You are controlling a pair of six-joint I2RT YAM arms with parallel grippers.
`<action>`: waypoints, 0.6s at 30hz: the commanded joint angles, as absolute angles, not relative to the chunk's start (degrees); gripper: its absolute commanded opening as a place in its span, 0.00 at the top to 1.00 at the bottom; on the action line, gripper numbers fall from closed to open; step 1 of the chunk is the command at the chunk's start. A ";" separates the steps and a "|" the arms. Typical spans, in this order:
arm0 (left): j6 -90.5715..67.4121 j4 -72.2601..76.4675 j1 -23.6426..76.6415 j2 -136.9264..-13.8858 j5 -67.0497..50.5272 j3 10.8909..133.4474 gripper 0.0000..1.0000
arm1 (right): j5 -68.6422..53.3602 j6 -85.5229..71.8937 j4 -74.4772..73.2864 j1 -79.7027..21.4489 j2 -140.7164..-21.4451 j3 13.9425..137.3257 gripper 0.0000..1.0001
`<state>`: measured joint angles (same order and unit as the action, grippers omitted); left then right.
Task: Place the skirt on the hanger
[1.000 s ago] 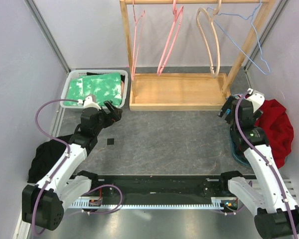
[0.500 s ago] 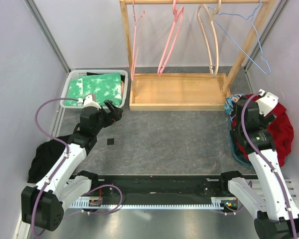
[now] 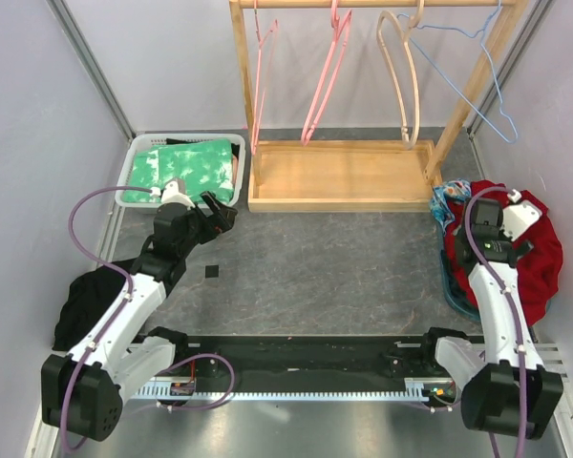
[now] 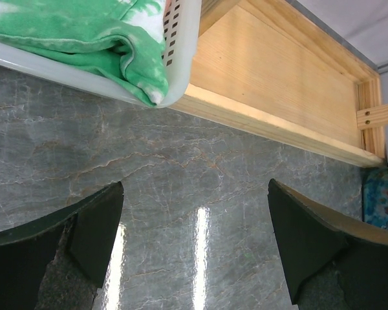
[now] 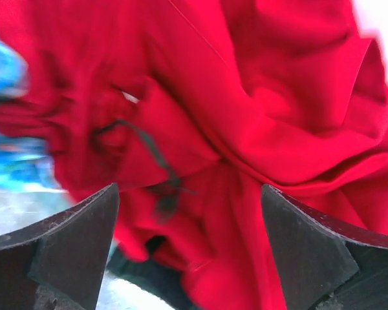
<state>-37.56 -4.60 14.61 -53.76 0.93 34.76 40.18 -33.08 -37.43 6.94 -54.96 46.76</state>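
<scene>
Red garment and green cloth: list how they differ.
Colour: the red garment is plain red; the green cloth is mottled green and white. Pose: the red garment lies crumpled on the right; the green cloth lies folded in the white basket on the left. The open right gripper hangs over the red garment; the open left gripper is short of the green cloth. Both are fabric, neither gripped.

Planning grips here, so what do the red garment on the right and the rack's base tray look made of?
The red garment: soft matte cloth, probably woven; it lies in loose folds. The base tray: pale bare-looking wood, grain lines showing.
</scene>
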 commanded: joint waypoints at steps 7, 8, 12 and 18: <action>-37.71 -3.96 14.68 -55.81 -1.23 37.53 0.02 | 17.86 -32.78 -27.25 20.03 -61.96 42.62 0.22; -37.71 -3.96 14.68 -55.81 -1.14 37.44 0.02 | 17.06 -32.78 -26.99 20.74 -62.31 42.80 0.27; -37.71 -3.96 14.68 -55.63 -1.14 37.53 0.02 | 16.00 -32.96 -27.33 22.94 -61.18 45.17 0.70; -37.79 -4.13 14.68 -54.94 -1.67 37.53 0.02 | 16.08 -34.36 -32.60 23.73 -56.70 53.16 1.00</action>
<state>-37.56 -4.58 14.61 -55.75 -0.40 35.11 16.64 -33.32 -31.22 23.29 -60.88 46.02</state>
